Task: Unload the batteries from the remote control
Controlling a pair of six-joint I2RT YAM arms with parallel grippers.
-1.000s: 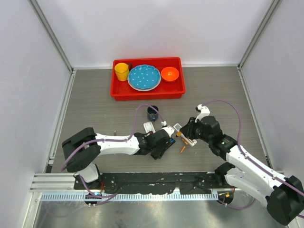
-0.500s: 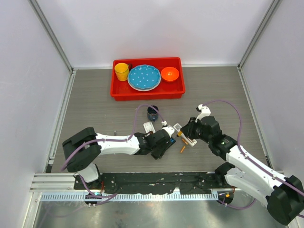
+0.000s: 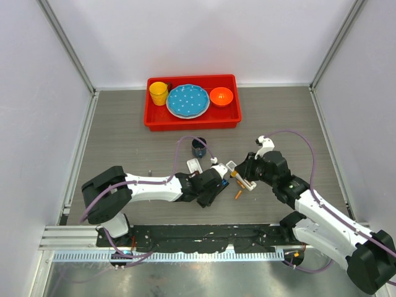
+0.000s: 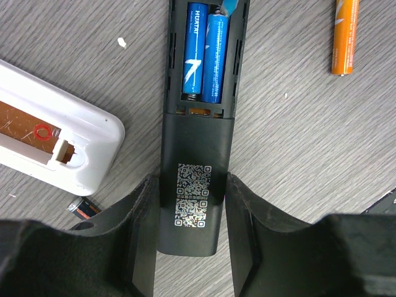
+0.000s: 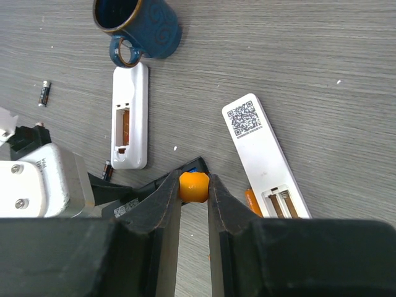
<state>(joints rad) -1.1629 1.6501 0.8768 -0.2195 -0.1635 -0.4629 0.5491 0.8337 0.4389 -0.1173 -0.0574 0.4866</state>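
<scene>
Two blue batteries point(image 4: 205, 55) sit side by side in the open compartment of a black remote point(image 4: 197, 139), whose lower end the left gripper point(image 4: 190, 210) grasps from both sides. An orange battery point(image 4: 344, 37) lies loose on the table point(image 4: 297, 136) to its right, and a dark battery point(image 4: 83, 209) lies beside an opened white remote point(image 4: 55, 142). The right gripper point(image 5: 195, 179) is clenched on an orange-handled screwdriver point(image 5: 193, 187), near a blue mug point(image 5: 139, 21).

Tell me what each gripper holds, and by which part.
Left gripper: the black remote, fingers on both long sides at its closed end. Right gripper: the screwdriver, pinched by its orange handle.
</scene>
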